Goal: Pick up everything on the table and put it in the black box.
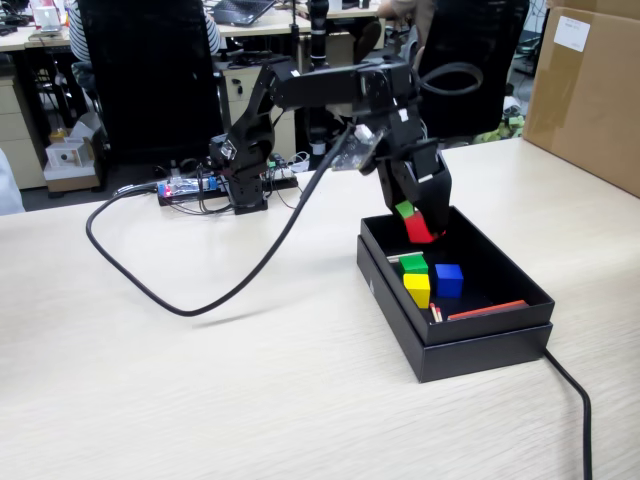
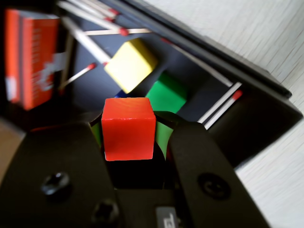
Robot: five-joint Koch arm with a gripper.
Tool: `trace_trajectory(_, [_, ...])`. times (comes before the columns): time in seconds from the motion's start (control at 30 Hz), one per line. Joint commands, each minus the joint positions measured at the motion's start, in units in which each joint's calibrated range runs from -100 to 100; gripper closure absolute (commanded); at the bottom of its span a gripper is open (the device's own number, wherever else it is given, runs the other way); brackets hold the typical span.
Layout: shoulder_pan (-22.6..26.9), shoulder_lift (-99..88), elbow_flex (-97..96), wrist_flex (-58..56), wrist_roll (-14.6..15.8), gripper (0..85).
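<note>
My gripper (image 1: 416, 226) hangs over the far part of the black box (image 1: 480, 336) and is shut on the red cube (image 1: 421, 229), holding it above the box floor. In the wrist view the red cube (image 2: 128, 128) sits between the two green-padded jaws of the gripper (image 2: 129, 135). The green cube (image 1: 412, 263), yellow cube (image 1: 417, 289) and blue cube (image 1: 449, 280) lie together inside the box. The wrist view shows the yellow cube (image 2: 130, 64) and green cube (image 2: 166, 92) below; the blue one is almost hidden behind the red cube. The box wall (image 2: 256, 118) runs along the right.
An orange matchbox (image 2: 33, 57) and loose matchsticks (image 2: 221, 107) lie in the box. A brown carton (image 1: 590, 90) stands at the back right. A black cable (image 1: 200, 290) loops over the table (image 1: 200, 400), and another (image 1: 575, 400) runs off the front right.
</note>
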Motion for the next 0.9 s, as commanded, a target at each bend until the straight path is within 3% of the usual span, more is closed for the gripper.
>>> trace_trajectory(0.0, [0.05,0.12,6.99,-0.58,0.68,71.4])
trace_trajectory(0.47, [0.44,10.34,12.52,-0.58,1.76,69.8])
trace_trajectory(0.63, [0.54,9.53,10.26,-0.58,1.86,47.3])
trace_trajectory(0.8, [0.24,-1.94,4.82,-0.58,1.66,45.0])
trace_trajectory(0.87, [-0.54,-16.17,-0.98,-0.58,0.83,41.5])
